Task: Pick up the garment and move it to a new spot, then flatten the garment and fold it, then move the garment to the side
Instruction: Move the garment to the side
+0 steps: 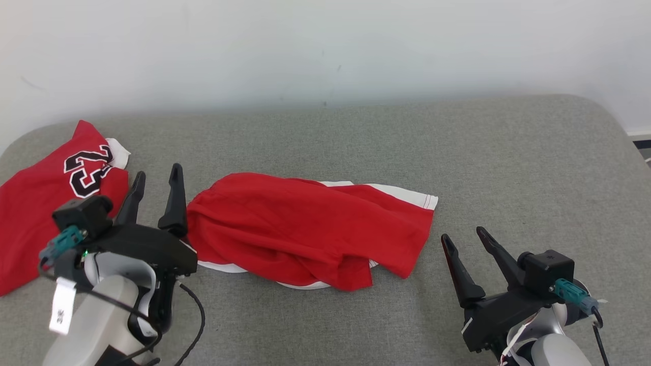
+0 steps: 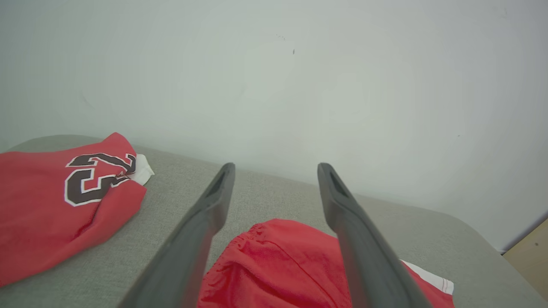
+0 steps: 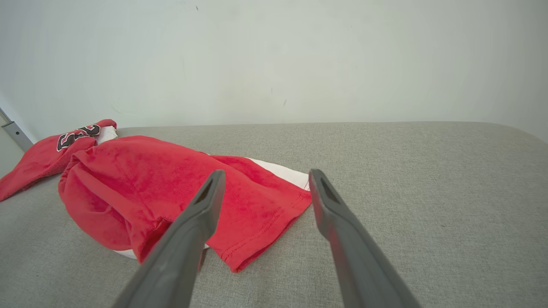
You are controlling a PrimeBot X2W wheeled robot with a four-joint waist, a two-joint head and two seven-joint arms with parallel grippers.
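Left fingers (image 1: 175, 203): standing wide apart, gripping nothing, pointing up toward the wall.
Left gripper (image 1: 158, 173): hovering at the garment's left end, one finger lying just beside the gathered edge; touching the cloth or not, impossible to tell.
Right fingers (image 1: 457, 269): spreading just as wide, holding nothing, leaning up and to the left.
Right gripper (image 1: 462, 235): hanging over bare cushion just right of the garment's near right corner, keeping clear of the cloth.
Garment (image 1: 305, 229): lying near the middle of the cushion, between the two grippers, stretching crosswise from left to right; looking like red shorts, rumpled rather than flat.
Waistband (image 1: 203, 198): sitting at the left end, puckering in small gathers.
Folds (image 1: 285, 239): running lengthwise through the red cloth, with one flap doubling over at the near edge.
Trim (image 1: 407, 193): showing white along the far right edge and peeking out again beneath the near edge.
Hem (image 1: 412, 254): carrying a line of stitching, closing off the right end and coming to a corner at the near right.
Jersey (image 1: 46, 203): lying at the cushion's far left, apart from the garment; red, showing a black 23 outlined in white and a white patch at its top edge.
Cushion (image 1: 508, 168): grey and woven, bearing both pieces.
Wall (image 1: 325, 46): rising pale behind the cushion.
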